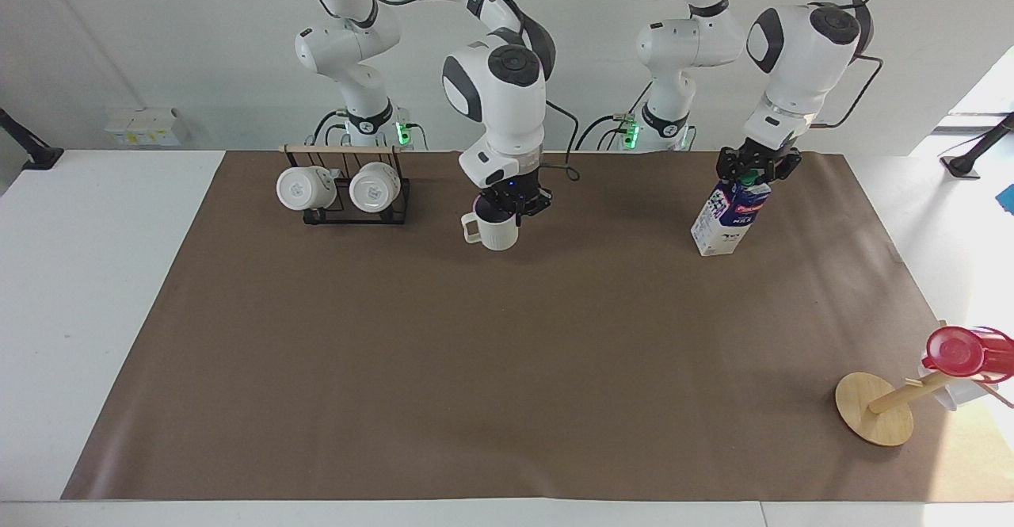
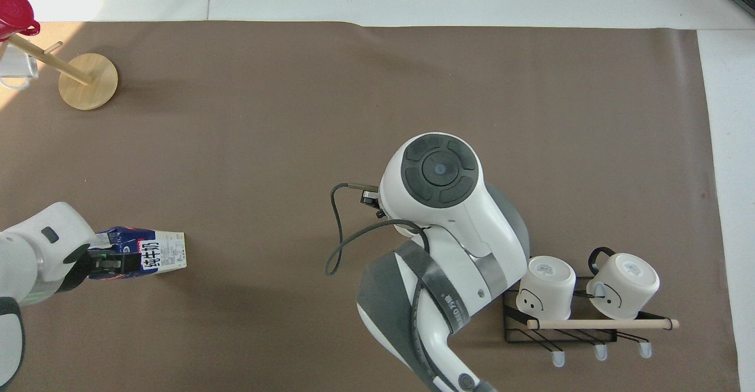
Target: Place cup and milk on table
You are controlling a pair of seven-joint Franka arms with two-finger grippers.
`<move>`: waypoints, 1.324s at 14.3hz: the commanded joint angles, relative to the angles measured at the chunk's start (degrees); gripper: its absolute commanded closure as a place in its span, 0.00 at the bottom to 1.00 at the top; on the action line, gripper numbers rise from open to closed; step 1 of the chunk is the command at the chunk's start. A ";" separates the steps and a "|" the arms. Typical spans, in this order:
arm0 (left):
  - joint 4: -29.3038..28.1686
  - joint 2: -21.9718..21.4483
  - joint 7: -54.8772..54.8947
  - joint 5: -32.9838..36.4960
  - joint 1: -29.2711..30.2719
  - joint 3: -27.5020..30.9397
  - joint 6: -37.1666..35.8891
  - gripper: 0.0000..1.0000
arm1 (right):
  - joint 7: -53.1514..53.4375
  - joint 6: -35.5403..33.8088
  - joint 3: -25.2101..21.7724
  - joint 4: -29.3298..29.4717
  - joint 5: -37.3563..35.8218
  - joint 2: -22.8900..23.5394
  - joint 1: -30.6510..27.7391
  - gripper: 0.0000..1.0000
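Note:
The white cup [image 1: 497, 231] hangs by its rim from my right gripper [image 1: 513, 204], which is shut on it, low over the brown sheet of the table [image 1: 507, 368]. I cannot tell whether its base touches. In the overhead view the right arm hides the cup. The blue-and-white milk [image 1: 725, 222] leans on the sheet toward the left arm's end, its green cap up. My left gripper [image 1: 755, 172] sits on the carton's top with its fingers closing on it. From above, the milk [image 2: 150, 253] shows with the left gripper [image 2: 101, 261] over its top end.
A black wire rack [image 1: 348, 211] with two white mugs stands beside the cup toward the right arm's end, also seen as the rack [image 2: 581, 321]. An upright wooden stand [image 1: 875, 408] with a red mug is farther from the robots than the milk.

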 commanded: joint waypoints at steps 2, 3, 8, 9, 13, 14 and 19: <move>-0.96 -0.87 0.47 1.22 0.29 0.08 0.62 0.44 | 8.18 0.86 0.41 0.57 -4.33 2.51 1.49 1.00; -0.88 -0.87 0.47 1.13 0.29 0.08 0.53 0.44 | 8.98 1.91 0.41 -0.13 -4.33 2.60 1.67 1.00; 2.37 -0.61 0.20 1.13 1.16 0.08 -2.89 0.48 | 16.80 5.78 0.41 -1.62 -7.50 4.89 4.83 1.00; 3.07 -0.43 -0.06 1.13 1.16 0.08 -3.25 0.50 | 16.81 6.14 0.41 -2.06 -7.59 4.89 4.84 1.00; 4.30 0.01 -0.76 1.05 1.08 -0.01 -3.51 0.52 | 16.98 8.68 0.41 -4.52 -7.32 4.54 4.57 1.00; 5.18 0.01 -0.94 0.87 0.90 -0.10 -4.38 0.52 | 17.07 9.47 0.41 -5.14 -7.32 4.71 4.66 1.00; 9.05 0.54 -8.48 0.43 -2.86 -0.54 -7.64 0.53 | 18.39 9.57 0.41 -4.88 -6.44 4.98 4.31 0.04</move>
